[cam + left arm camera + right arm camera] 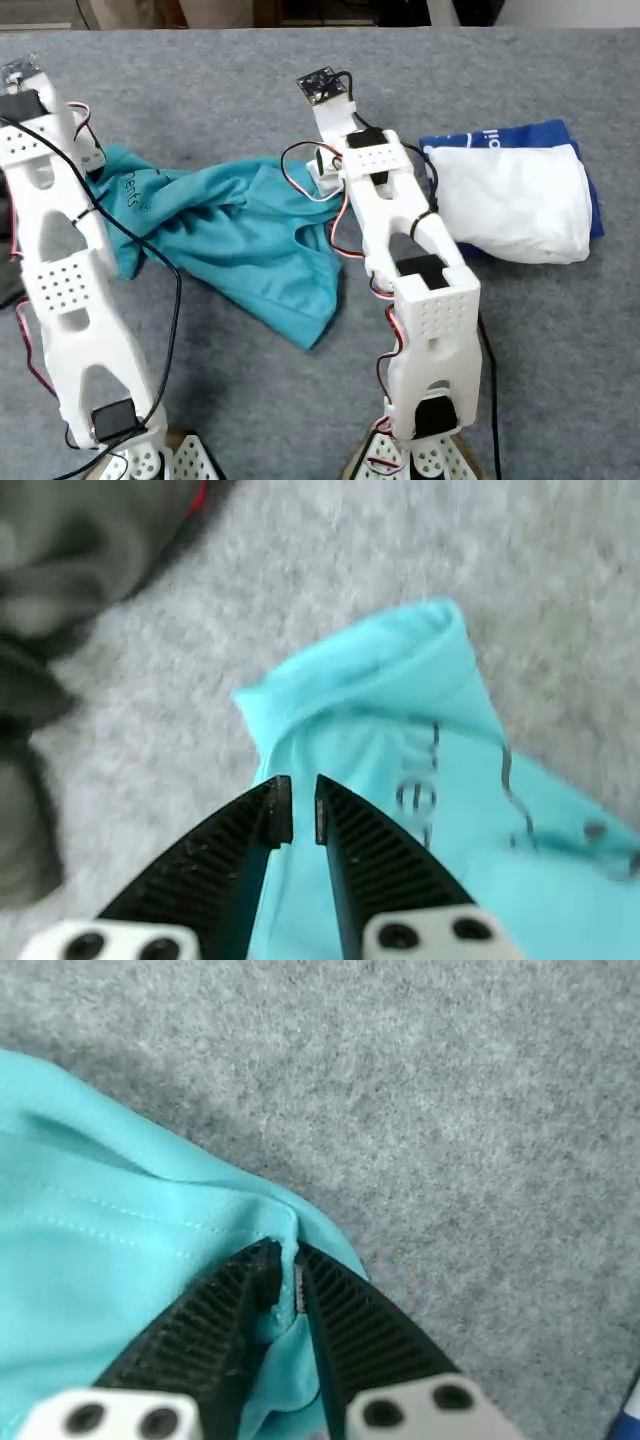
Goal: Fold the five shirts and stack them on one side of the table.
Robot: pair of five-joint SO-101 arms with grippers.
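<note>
Teal cloth is your worry here. From the high view, the teal shirt (pixel 230 235) lies bunched and twisted from the middle of the worktop (pixel 560 350) out toward 9 o'clock, not yet folded. The left arm (pixel 60 290) is above its printed end at about 10 o'clock, and the right arm (pixel 420 270) meets its other end toward 12. At 3 o'clock, just beside the right arm, a folded white shirt (pixel 515 205) rests on a folded blue shirt (pixel 520 135). If you swing that arm outward carelessly, I'd expect it to shove the stack askew.

From the left wrist, the left jaws are drawn to a thin slit just above the shirt's printed end (pixel 400 730), with no cloth between them. A dark cloth (pixel 40 690) lies near on the worktop. Drag low that way and you could snag it.

From the right wrist, the right jaws are clamped on a small pucker of the shirt's edge (pixel 100 1220), at the tips only. That hold looks shallow, so pulling the arm away hard or lifting fast would likely tug the cloth out of it. Because the cloth is twisted, stretching may set the twist instead of flattening it.
</note>
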